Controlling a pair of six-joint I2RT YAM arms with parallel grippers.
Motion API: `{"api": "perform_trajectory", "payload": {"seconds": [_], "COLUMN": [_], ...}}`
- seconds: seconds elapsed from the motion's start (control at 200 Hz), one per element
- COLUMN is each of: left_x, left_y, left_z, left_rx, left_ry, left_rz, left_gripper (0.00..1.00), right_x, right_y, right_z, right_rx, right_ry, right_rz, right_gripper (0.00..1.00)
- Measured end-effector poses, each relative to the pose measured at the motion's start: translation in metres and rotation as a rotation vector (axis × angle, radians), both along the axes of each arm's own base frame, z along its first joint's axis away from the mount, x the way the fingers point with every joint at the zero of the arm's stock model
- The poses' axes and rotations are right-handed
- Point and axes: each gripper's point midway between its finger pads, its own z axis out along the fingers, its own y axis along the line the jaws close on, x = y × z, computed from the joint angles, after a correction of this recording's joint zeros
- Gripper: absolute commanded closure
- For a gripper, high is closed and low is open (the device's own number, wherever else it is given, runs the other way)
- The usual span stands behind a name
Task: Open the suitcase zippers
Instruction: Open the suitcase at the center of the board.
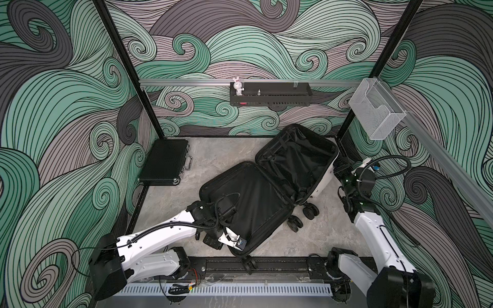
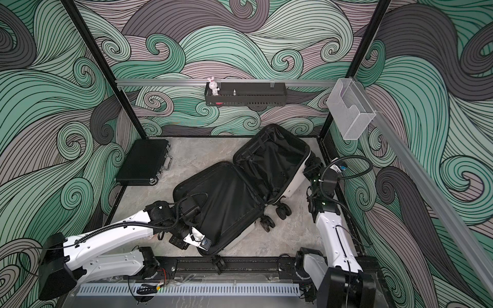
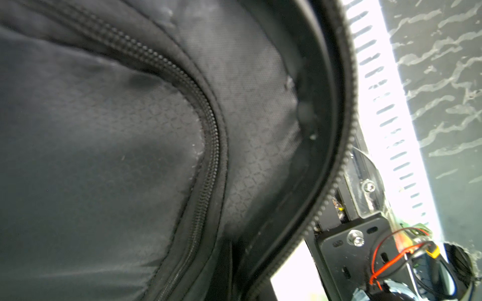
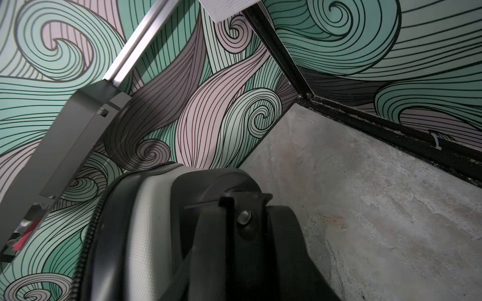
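The white suitcase (image 1: 324, 181) (image 2: 296, 184) lies wide open on the table, and black lining (image 1: 253, 208) shows in both halves. Its far half leans up toward the right wall. The zippers' toothed band (image 3: 349, 104) runs parted round the near rim. A second strip of teeth (image 4: 90, 234) edges the white shell (image 4: 146, 221). My left gripper (image 1: 234, 246) (image 3: 229, 273) sits shut at the near corner of the flat half. I cannot tell what it pinches. My right gripper (image 1: 338, 166) (image 4: 242, 234) grips a black wheel (image 4: 234, 187) at the raised half's outer corner. No pull tab shows.
A flat black briefcase (image 1: 165, 162) lies at the back left. More wheels (image 1: 301, 216) stick out by the hinge end. A black shelf (image 1: 269, 97) with a rabbit figure hangs on the back rail, and a pale mesh box (image 1: 376, 112) on the right rail. The right wall stands close behind my right arm.
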Motion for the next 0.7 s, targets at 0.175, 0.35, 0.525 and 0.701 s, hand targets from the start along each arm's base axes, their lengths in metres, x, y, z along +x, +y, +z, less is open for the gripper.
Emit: {"api": "perform_trajectory", "payload": {"seconds": [0.175, 0.35, 0.525, 0.701], "left_x": [-0.001, 0.002, 0.005, 0.008], "left_y": [-0.001, -0.005, -0.010, -0.015], "left_z": [0.000, 0.002, 0.005, 0.004], "left_rx": [-0.001, -0.005, -0.015, -0.010], "left_ry": [0.010, 0.015, 0.016, 0.025], "left_rz": [0.012, 0.029, 0.047, 0.061], "left_gripper": [1.00, 1.00, 1.00, 1.00], "right_x": [0.018, 0.038, 0.060, 0.082], "right_y": [0.000, 0.004, 0.009, 0.018], "right_z": [-0.024, -0.037, -0.046, -0.058], "right_rx": [0.024, 0.052, 0.079, 0.115], "right_ry": [0.046, 0.055, 0.058, 0.070], "right_rz": [0.019, 0.054, 0.085, 0.120], "right_gripper": [1.00, 1.00, 0.95, 0.86]}}
